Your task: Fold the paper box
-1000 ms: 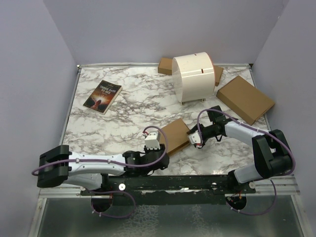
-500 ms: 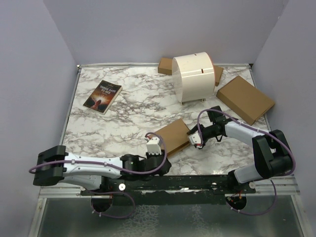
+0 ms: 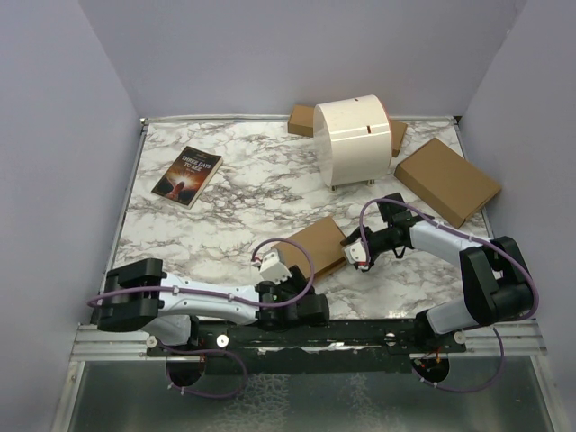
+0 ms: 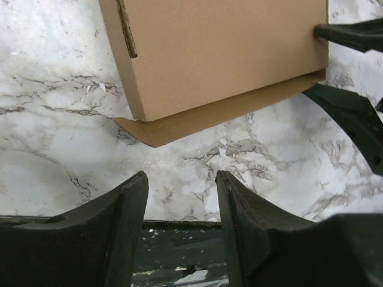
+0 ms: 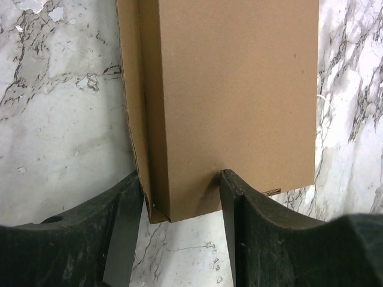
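The paper box (image 3: 317,245) is a thin brown cardboard mailer lying near the table's front middle. In the left wrist view the paper box (image 4: 221,54) fills the top, with one flap (image 4: 179,127) sticking out along its lower edge. My right gripper (image 3: 350,251) is shut on the box's right end. In the right wrist view that gripper (image 5: 181,194) has one finger against the side flap and the other on the flat face of the box (image 5: 239,95). My left gripper (image 3: 281,274) stands open and empty just short of the box; nothing lies inside the gripper (image 4: 181,185).
A book (image 3: 187,175) lies at the back left. A white cylindrical stand (image 3: 353,142) is at the back centre with cardboard (image 3: 301,120) behind it. A larger brown box (image 3: 447,180) sits at the right. The metal rail (image 3: 378,331) runs along the near edge.
My left gripper has pulled back from the box toward the near edge and its jaws have spread. The right gripper and the box have stayed put.
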Controlling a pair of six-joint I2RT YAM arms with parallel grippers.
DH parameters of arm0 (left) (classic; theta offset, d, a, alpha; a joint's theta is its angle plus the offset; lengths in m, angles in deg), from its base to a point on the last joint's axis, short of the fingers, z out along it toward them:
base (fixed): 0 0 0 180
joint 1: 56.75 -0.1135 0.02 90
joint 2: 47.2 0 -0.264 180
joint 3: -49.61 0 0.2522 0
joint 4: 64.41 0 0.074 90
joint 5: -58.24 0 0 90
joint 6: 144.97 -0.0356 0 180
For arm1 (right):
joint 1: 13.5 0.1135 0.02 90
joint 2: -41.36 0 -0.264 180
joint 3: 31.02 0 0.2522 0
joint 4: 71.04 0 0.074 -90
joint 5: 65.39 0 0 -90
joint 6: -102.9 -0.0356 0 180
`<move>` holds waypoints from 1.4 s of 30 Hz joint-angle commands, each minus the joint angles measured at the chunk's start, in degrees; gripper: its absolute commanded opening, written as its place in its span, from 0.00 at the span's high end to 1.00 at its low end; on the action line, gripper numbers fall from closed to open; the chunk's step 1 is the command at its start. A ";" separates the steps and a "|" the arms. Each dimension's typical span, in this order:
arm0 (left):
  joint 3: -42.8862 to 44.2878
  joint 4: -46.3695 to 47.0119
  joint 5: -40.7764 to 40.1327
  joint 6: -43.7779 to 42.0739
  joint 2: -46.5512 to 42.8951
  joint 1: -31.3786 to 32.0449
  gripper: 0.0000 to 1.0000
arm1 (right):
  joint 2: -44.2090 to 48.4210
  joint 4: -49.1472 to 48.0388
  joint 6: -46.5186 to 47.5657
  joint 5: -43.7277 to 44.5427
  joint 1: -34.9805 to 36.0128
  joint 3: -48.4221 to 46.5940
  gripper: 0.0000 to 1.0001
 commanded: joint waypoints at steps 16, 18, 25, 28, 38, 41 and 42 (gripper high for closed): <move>6.82 -9.48 0.87 14.80 10.18 -2.98 0.54 | -0.61 3.02 -1.30 -1.05 0.33 0.02 0.48; 6.91 -9.57 1.10 14.81 10.81 -3.31 0.54 | -0.63 2.97 -1.32 -1.09 0.35 0.05 0.48; 7.18 -8.42 0.90 13.28 12.03 -4.47 0.57 | -0.91 3.07 -1.32 -1.04 0.35 -0.08 0.48; 8.29 -8.10 1.37 12.21 13.29 -4.48 0.59 | -0.94 3.08 -1.32 -0.97 0.34 -0.09 0.48; 8.98 -6.83 3.45 10.34 15.76 -4.47 0.70 | -0.88 3.14 -1.32 -1.01 0.34 -0.22 0.48; 9.31 -6.74 3.78 9.71 16.55 -4.49 0.71 | -0.76 3.15 -1.32 -0.99 0.30 -0.14 0.48; 9.60 -6.69 3.82 9.39 16.78 -4.48 0.71 | -0.76 3.15 -1.32 -0.99 0.34 -0.18 0.48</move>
